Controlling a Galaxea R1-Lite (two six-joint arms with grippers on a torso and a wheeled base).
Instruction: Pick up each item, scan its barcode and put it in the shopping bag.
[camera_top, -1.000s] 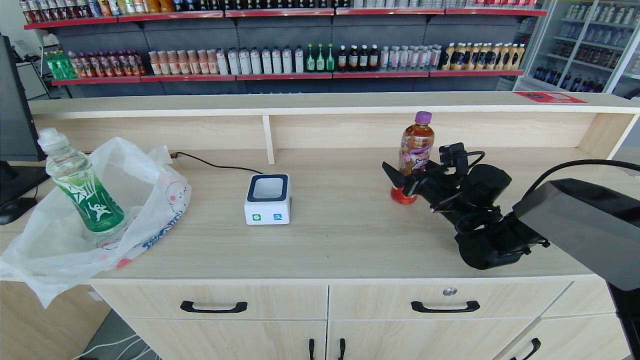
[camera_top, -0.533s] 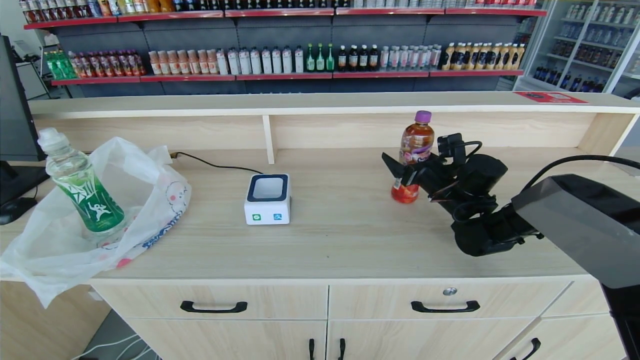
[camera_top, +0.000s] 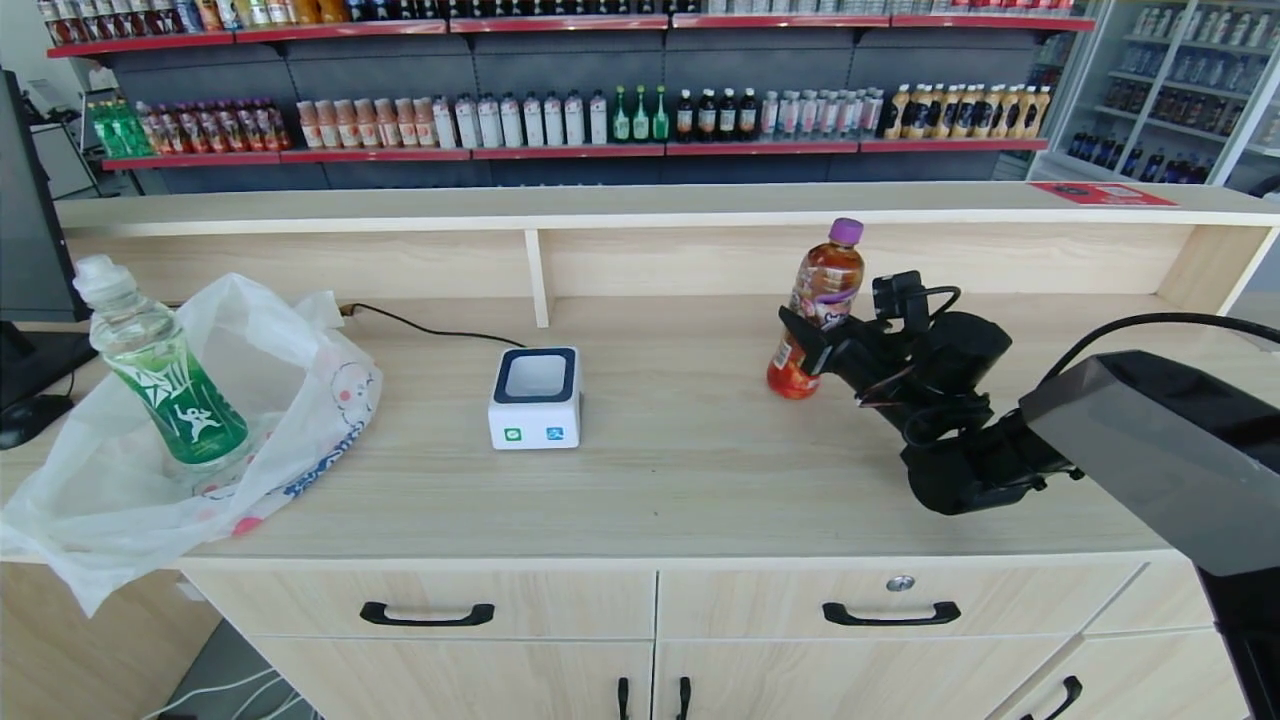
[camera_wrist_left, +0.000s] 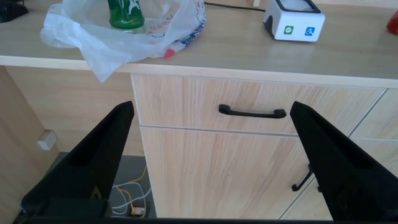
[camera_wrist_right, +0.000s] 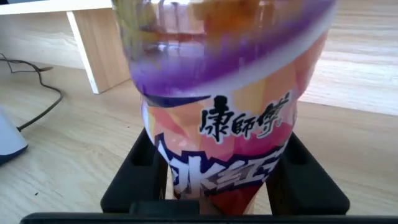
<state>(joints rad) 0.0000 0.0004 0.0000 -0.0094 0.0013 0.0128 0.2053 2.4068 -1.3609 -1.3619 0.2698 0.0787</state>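
The orange-red plastic tea bottle with a purple cap (camera_top: 825, 290) sat tilted in the right gripper (camera_top: 812, 350), its cap leaning toward 1 o'clock. The black jaws were closed on its labelled lower half. Whether its base touched the surface could not be told. It was over the pale wood-grain counter (camera_top: 680, 480), at 3 o'clock from the white cube scanner (camera_top: 535, 398). At 9 o'clock from the scanner lay the translucent white plastic shopping bag (camera_top: 310, 380), with a green-labelled clear bottle (camera_top: 175, 390) standing in it. At 12 o'clock, beyond the counter, stood red-edged shelves of drinks (camera_top: 560, 120), and at 2 o'clock a glass-door fridge (camera_top: 1150, 90). The left gripper (camera_wrist_left: 211, 162) hung before the light wooden drawers (camera_wrist_left: 205, 93), jaws spread wide, nothing held.
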